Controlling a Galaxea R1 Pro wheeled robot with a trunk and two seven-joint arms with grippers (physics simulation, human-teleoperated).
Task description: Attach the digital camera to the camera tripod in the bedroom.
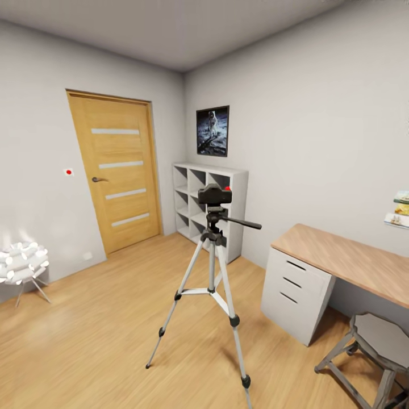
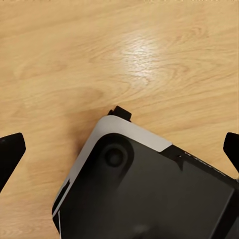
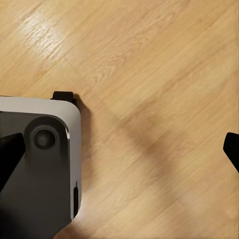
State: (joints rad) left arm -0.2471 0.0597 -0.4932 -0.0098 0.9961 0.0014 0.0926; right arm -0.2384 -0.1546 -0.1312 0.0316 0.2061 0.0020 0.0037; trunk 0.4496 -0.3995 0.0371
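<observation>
One small black boxy digital camera [image 1: 215, 195] with a red mark already sits on the head of the tall silver-legged camera tripod [image 1: 211, 284], mid-floor in the grey-walled bedroom.

Both wrist views look down at light wood floor and the robot's dark base; the left gripper [image 2: 119, 152] and right gripper [image 3: 119, 152] have fingers spread wide, holding nothing. Attachment looks done; next I would only check the seating.

We see our right gripper [image 3: 119, 149] spread wide, empty, over the wood floor [image 3: 159, 74]. Our own base [image 3: 40, 164] lies beneath one fingertip [image 3: 10, 149].
</observation>
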